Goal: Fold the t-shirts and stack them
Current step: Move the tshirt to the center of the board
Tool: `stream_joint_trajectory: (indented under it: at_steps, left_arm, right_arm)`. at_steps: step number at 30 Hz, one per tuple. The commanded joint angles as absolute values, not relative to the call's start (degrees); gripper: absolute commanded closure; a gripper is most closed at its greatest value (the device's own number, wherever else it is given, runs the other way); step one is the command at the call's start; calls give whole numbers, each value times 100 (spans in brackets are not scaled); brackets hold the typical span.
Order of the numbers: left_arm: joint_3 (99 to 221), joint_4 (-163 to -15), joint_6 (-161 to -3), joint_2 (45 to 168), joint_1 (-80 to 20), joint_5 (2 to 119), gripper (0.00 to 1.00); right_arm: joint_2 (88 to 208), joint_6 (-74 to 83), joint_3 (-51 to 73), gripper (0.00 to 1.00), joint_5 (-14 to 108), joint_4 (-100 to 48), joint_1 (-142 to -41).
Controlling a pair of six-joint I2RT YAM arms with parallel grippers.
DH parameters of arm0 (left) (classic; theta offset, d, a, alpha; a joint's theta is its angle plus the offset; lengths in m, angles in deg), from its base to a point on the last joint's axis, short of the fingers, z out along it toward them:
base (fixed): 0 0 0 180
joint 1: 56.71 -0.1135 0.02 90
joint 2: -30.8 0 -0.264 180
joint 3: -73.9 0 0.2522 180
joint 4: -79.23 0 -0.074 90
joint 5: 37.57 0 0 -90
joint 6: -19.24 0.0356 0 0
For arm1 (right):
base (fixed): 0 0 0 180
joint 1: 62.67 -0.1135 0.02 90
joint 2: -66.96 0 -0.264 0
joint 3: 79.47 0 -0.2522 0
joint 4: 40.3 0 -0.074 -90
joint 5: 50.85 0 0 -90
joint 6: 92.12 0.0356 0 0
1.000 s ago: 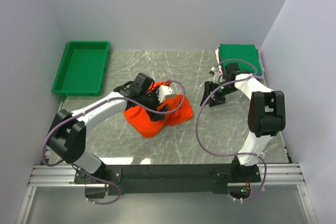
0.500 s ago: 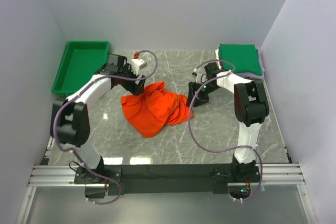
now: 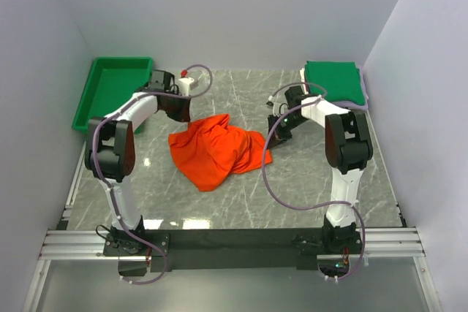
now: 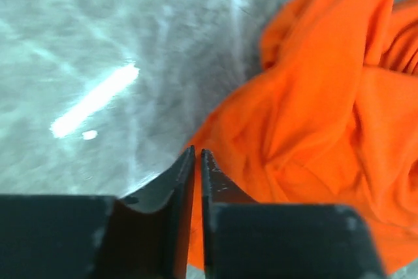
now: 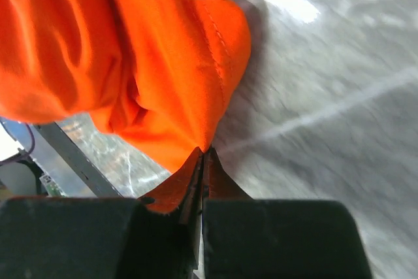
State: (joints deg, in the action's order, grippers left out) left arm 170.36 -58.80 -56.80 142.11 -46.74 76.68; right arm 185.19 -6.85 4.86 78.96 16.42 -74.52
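The bright orange-red t-shirt (image 3: 216, 153) lies crumpled in the middle of the marble table. My left gripper (image 3: 183, 112) hovers just behind the shirt's back-left edge. In the left wrist view its fingers (image 4: 198, 151) stand shut to a hairline gap, and the orange cloth (image 4: 326, 115) lies beyond them with nothing pinched. My right gripper (image 3: 276, 137) is at the shirt's right edge. In the right wrist view it (image 5: 202, 151) is shut on a corner of the cloth (image 5: 163, 50), which draws to a point at the tips. A folded green t-shirt (image 3: 334, 82) tops a stack at the back right.
A green plastic tray (image 3: 113, 93) sits at the back left, close behind my left arm. Grey walls close in the table on the left, back and right. The arms' base rail (image 3: 234, 242) runs along the near edge.
My left gripper swung back-left toward the tray and shut. My right gripper moved onto the shirt's right edge and shut on it. The cloth slumped flatter.
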Motion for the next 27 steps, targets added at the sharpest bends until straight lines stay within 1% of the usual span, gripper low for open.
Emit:
stream_joint_trajectory:
  at_steps: [1, 2, 3, 8, 9, 10, 11, 13, 14, 18, 22, 25, 26, 27]
  left_arm:
    - [17528, -5739, -5723, 13988, -4959, 7977, 90]
    - [17590, -5704, -5661, 13953, -5003, 7968, 97]
    - [17599, -5651, -5635, 13918, -5073, 7933, 99]
    - [17581, -5502, -5529, 13715, -5354, 8108, 99]
    - [17642, -5206, -5468, 13724, -5425, 8352, 96]
    - [17739, -5055, -5415, 13811, -5417, 8807, 85]
    - [17835, -4940, -5484, 13847, -5373, 8960, 61]
    - [17749, -5060, -5616, 13847, -5232, 9224, 42]
    - [17548, -5175, -5756, 13812, -5110, 9199, 28]
    - [17335, -5431, -5941, 13952, -4889, 9181, 25]
    - [17318, -5554, -6126, 14312, -4723, 9006, 26]
    - [17318, -5607, -6100, 14497, -4617, 8768, 31]
    - [17396, -5581, -6091, 14558, -4599, 8672, 36]
    - [17432, -5494, -6074, 14681, -4599, 8575, 39]
  right_arm:
    - [18043, -1029, 257, 100, 7678, 2012, -7103]
    - [17938, -1082, 231, 100, 7633, 2065, -7023]
    - [17902, -1196, 178, 100, 7572, 2126, -6927]
    - [17841, -1592, -235, 100, 7274, 2741, -6487]
    - [17823, -1723, -244, 100, 7247, 2846, -6417]
    - [17805, -1785, -227, 100, 7220, 2891, -6390]
    - [17770, -1873, -192, 100, 7194, 2918, -6381]
    - [17726, -1943, -51, 100, 7141, 2953, -6390]
    - [17700, -1970, -7, 100, 7089, 2944, -6390]
    - [17568, -2049, 116, 100, 6842, 2909, -6363]
    - [17489, -2093, -7, 100, 6798, 3014, -6346]
    - [17454, -2137, -51, 100, 6746, 3084, -6328]
    - [17454, -2172, -68, 100, 6737, 3102, -6319]
    - [17462, -2190, -86, 100, 6719, 3129, -6302]
